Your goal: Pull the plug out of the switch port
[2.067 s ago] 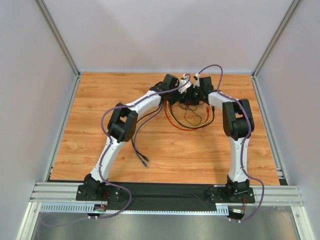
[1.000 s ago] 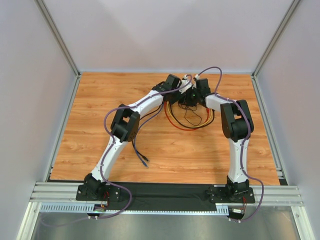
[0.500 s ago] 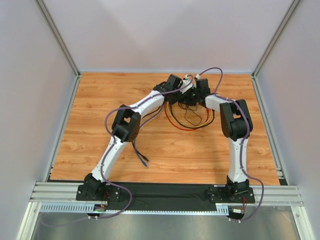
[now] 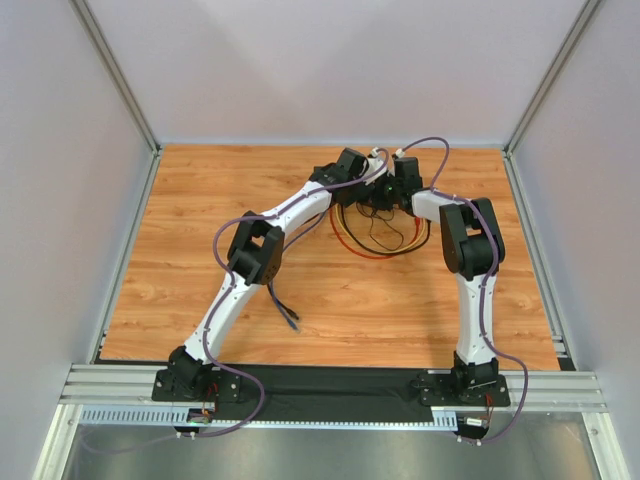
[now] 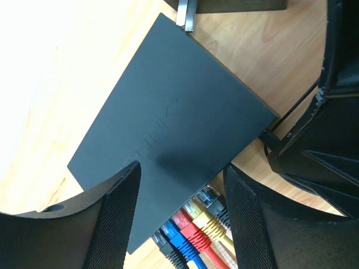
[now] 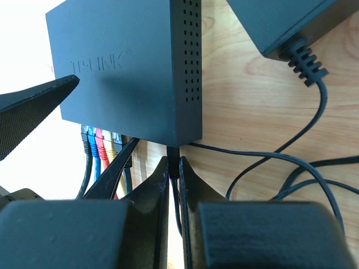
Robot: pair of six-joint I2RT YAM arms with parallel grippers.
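Reaching from both sides, the left arm [image 4: 290,205] and right arm [image 4: 465,240] meet at the far middle of the wooden table [image 4: 180,260], wrists nearly touching.

Left gripper [image 5: 182,171]: jaws spread wide, one finger to each side above the lid of the switch [image 5: 174,112]. It holds nothing, and whether the pads touch the lid I cannot tell.

Right gripper [image 6: 174,162]: low at the switch's corner, fingers pinched together on the thin black plug [image 6: 173,152] where it enters the case. The plug is seated in its port.

Surroundings:
- Black, blue, red and yellow network cables [image 5: 193,232] are plugged side by side into the socket row, just beside the gripped plug; the nearest crowds the left gripper's right finger.
- Power adapter [image 6: 286,22] lies just beside the switch, its ribbed thin wire [image 6: 314,112] curling across the wood.
- Red and yellow cable loops [image 4: 350,245] trail toward the near side.
- Loose blue and black cable ends lie on the table, well away from the switch.

Switch: flat, matte black, lying level. It has raised TP-LINK lettering on the lid and a grid of vent holes down one short side.
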